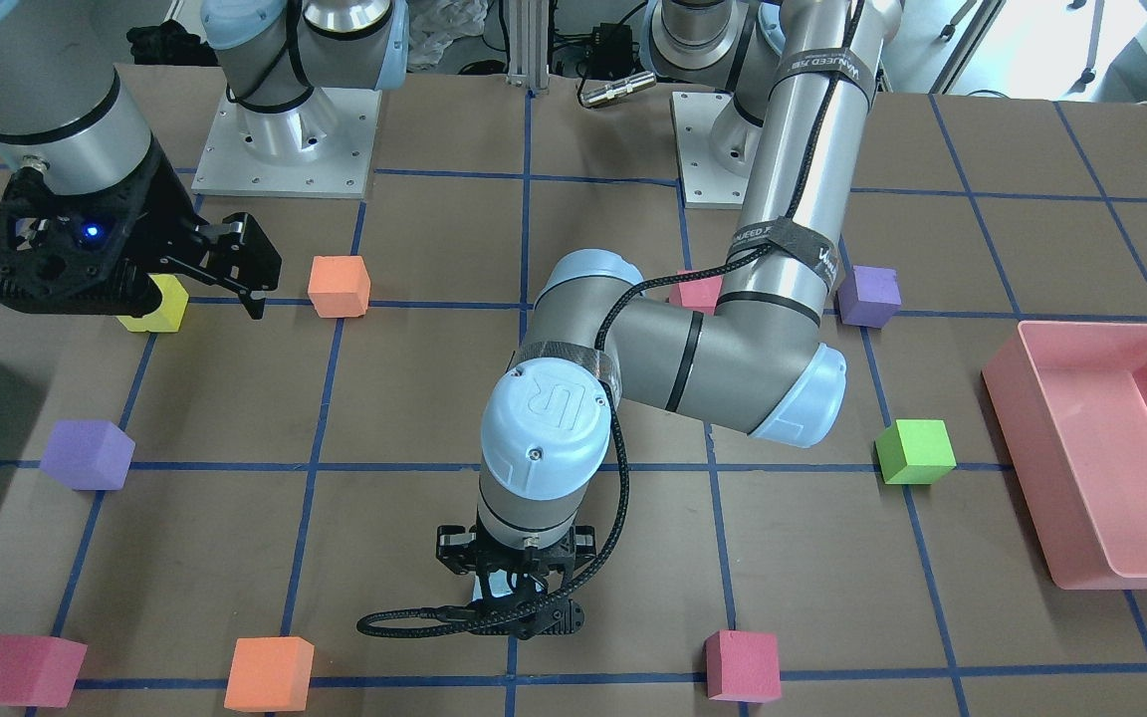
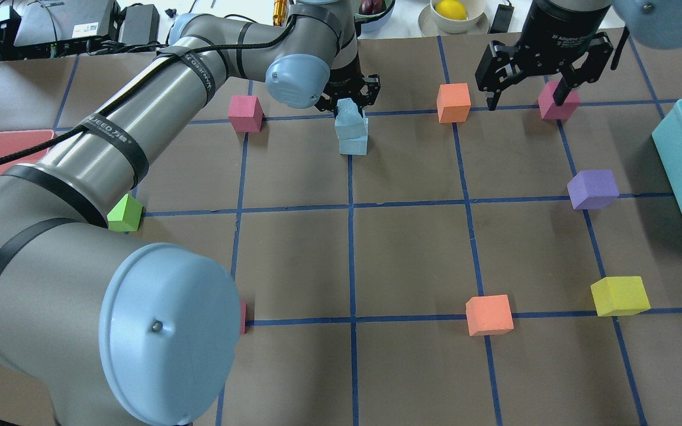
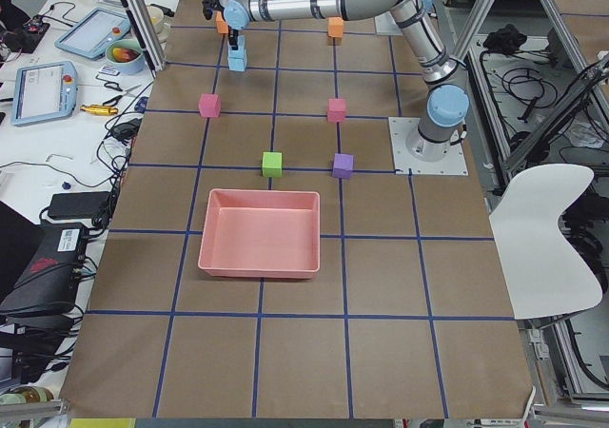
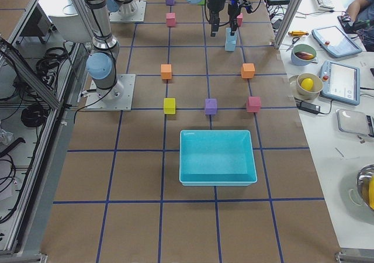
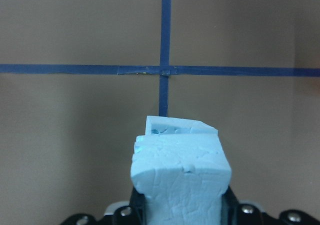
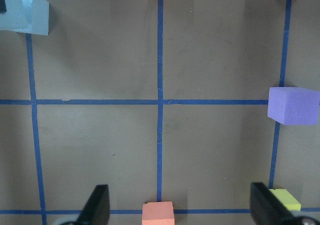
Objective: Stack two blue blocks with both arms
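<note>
Blue foam stack nearly done: your L gripper (image 2: 348, 105) clamps top blue block (image 2: 347, 116), tilted atop 2nd blue block (image 2: 354, 144) at far centre, prob steadying it. R gripper (image 2: 525, 103) spread apart, idle aside.

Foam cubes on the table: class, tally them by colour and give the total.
pale blue foam cubes: 2
pink foam cubes: 3
orange foam cubes: 2
purple foam cubes: 2
green foam cube: 1
yellow foam cube: 1
Total: 11
</note>
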Action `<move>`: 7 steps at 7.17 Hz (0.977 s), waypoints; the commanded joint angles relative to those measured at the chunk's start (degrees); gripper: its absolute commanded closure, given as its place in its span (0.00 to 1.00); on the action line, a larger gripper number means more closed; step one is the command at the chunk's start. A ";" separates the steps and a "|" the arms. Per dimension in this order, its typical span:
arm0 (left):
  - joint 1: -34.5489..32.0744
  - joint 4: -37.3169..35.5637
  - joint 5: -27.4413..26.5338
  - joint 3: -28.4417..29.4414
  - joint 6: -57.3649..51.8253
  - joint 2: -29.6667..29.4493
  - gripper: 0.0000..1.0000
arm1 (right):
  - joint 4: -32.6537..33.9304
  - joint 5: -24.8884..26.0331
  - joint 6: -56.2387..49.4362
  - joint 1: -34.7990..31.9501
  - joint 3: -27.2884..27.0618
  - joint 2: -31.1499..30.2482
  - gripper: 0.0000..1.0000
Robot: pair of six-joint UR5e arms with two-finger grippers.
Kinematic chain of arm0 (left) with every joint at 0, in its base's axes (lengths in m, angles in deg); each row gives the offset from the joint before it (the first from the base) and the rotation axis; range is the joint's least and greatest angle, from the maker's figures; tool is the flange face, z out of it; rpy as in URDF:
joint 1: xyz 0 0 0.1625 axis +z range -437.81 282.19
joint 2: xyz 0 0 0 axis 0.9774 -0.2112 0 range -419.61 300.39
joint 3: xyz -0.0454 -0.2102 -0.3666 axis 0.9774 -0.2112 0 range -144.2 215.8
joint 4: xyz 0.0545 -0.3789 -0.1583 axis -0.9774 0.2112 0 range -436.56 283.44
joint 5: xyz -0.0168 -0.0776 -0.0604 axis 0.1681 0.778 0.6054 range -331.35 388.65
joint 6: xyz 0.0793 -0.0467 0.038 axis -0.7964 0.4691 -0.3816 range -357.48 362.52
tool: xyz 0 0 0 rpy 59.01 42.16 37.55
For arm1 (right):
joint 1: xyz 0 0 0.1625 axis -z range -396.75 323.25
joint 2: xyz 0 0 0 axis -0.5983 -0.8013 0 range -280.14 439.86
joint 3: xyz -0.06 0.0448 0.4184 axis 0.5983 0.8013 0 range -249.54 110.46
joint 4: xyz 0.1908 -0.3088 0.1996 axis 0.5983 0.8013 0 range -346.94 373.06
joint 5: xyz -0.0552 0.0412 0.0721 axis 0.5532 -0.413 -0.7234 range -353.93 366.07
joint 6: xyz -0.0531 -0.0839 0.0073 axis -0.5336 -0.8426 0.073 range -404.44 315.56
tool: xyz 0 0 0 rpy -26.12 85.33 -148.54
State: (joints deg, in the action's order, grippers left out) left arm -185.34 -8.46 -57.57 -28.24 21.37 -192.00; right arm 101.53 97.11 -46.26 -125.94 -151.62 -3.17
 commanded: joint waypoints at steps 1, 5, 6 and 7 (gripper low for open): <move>-0.04 -0.16 0.00 0.05 -0.39 -0.23 1.00 | -0.31 0.11 -0.03 -0.01 -1.41 -2.12 0.00; -0.04 -1.12 0.09 0.66 -0.22 -1.54 0.47 | 0.74 0.02 -0.56 0.16 -6.17 -4.86 0.00; -0.04 -1.12 0.44 0.66 0.21 -1.72 0.00 | 0.66 -0.07 -0.64 0.08 -6.17 -4.86 0.00; -0.04 -1.12 0.53 0.66 0.22 -1.81 0.00 | 0.65 0.02 -0.65 0.16 -6.08 -4.86 0.00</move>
State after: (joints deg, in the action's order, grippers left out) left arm -185.38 -9.57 -57.22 -27.59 21.47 -193.69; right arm 102.22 97.09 -46.88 -125.83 -157.74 -8.00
